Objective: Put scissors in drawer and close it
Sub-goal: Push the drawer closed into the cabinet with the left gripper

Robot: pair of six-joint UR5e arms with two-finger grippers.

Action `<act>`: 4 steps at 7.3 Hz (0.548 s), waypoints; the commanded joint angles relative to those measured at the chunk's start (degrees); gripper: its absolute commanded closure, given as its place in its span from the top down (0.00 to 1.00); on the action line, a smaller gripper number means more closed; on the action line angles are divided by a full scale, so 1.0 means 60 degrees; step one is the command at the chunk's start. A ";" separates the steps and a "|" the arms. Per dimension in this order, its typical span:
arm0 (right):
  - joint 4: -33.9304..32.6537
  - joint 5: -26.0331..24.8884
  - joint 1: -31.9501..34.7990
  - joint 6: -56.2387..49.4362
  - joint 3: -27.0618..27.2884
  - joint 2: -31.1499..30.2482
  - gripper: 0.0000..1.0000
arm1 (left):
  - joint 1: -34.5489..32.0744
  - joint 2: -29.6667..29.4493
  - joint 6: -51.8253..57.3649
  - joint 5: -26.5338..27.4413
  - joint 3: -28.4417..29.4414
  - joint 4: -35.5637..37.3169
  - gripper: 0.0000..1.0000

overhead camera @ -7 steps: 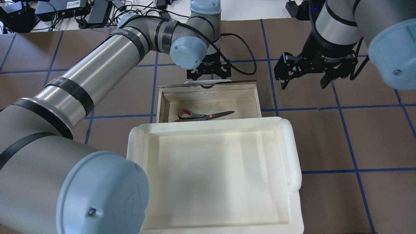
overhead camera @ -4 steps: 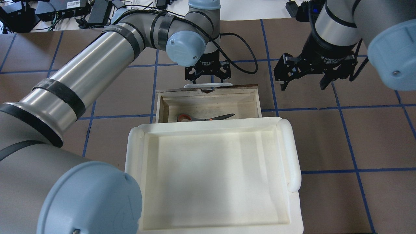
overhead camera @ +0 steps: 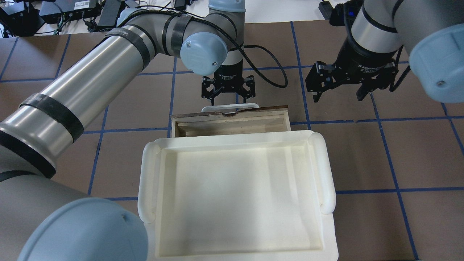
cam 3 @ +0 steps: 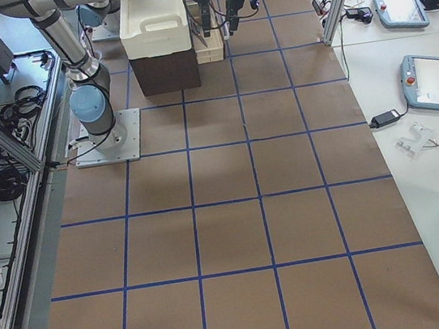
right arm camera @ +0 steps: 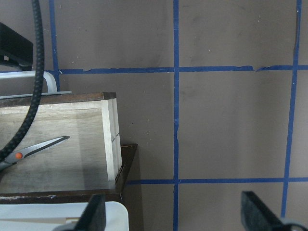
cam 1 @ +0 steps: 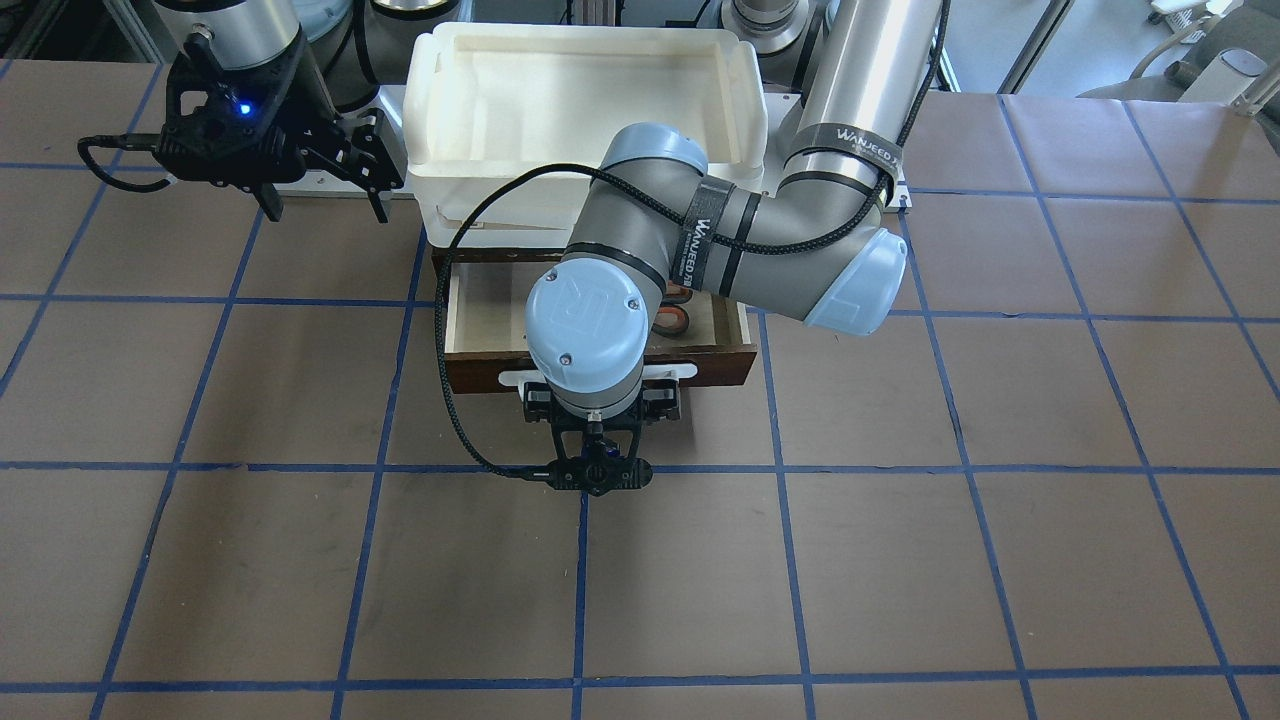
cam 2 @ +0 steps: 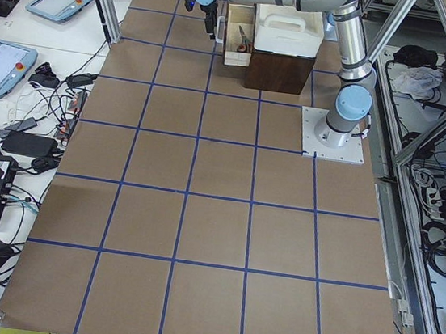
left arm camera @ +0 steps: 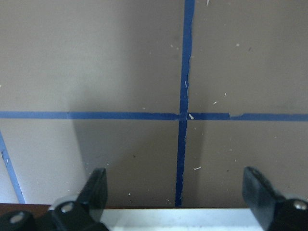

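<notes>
The drawer [overhead camera: 268, 108] stands partly open under the white tray, showing a narrow strip of pale interior. Its white bar handle [overhead camera: 230, 107] faces away from the robot. The scissors lie inside: an orange handle loop shows in the front-facing view [cam 1: 672, 320] and a blade in the right wrist view [right arm camera: 45, 143]. They are hidden in the overhead view. My left gripper [overhead camera: 228, 97] is open, its fingers [left arm camera: 96, 187] spread wide against the handle [left arm camera: 178, 217] and drawer front [cam 1: 720, 365]. My right gripper [overhead camera: 339, 92] is open and empty, hovering right of the drawer.
A large white plastic tray [overhead camera: 324, 170] sits on top of the dark brown cabinet [cam 2: 280, 68] that holds the drawer. A black cable [cam 1: 440, 330] loops from the left wrist beside the drawer. Brown table with blue tape lines lies all around.
The left gripper has moved toward the cabinet with the drawer front, so the drawer has slid further in. The scissors have gone under the tray in the overhead view. The right arm has barely moved.
</notes>
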 commanded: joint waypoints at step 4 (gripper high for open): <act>0.0006 -0.0011 -0.0003 -0.0039 0.0026 0.0004 1.00 | -0.0016 0.0392 0.0452 -0.0075 -0.0997 -0.1424 1.00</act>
